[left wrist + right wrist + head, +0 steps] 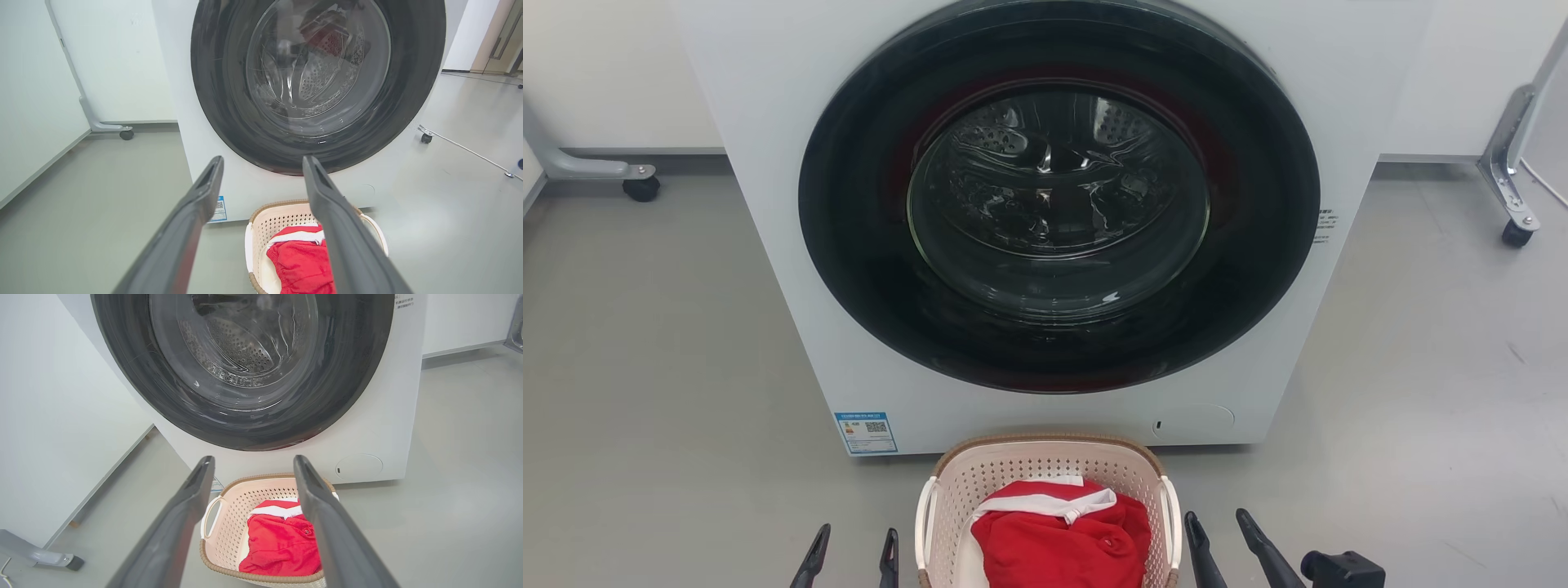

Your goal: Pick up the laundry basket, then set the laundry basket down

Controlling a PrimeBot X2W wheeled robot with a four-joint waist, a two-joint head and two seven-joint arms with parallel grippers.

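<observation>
The laundry basket sits on the grey floor, right in front of the white washing machine. A red cloth with a white edge lies inside it. The left hand and the right hand are one on each side of it, both spread wide and holding nothing.

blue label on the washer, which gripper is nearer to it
Left. The left gripper is just in front of the blue label, left of the laundry basket; the right gripper is across the basket, on its right side.
</observation>
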